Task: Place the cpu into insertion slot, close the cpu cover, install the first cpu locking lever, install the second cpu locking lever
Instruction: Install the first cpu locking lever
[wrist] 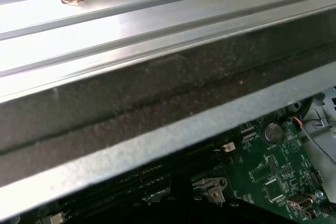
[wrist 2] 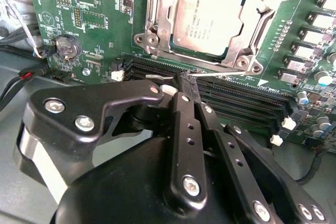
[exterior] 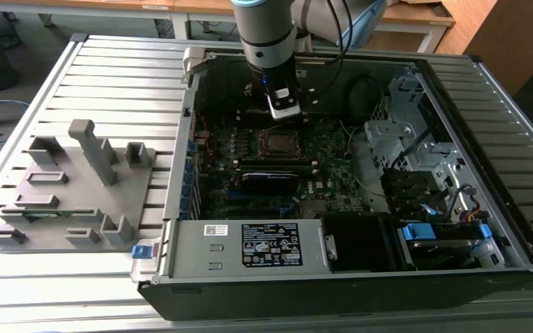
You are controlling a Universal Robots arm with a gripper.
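Ribbed grey metal table carries the open black computer case, with a grey plastic fixture block by the table's edge at the exterior view's left. Inside the case, the arm's black gripper hangs just above the far edge of the square silver-rimmed insertion slot on the green motherboard.

In the second wrist view the gripper has its fingers drawn together, pinching nothing I can make out. Just beyond it the flat grey-brown metal-topped cpu already sits in the insertion slot, and the thin silver cpu cover appears folded down around it. Whether either locking lever is latched is hard to judge here.

In the first wrist view, the case's grey wall stands before the motherboard.
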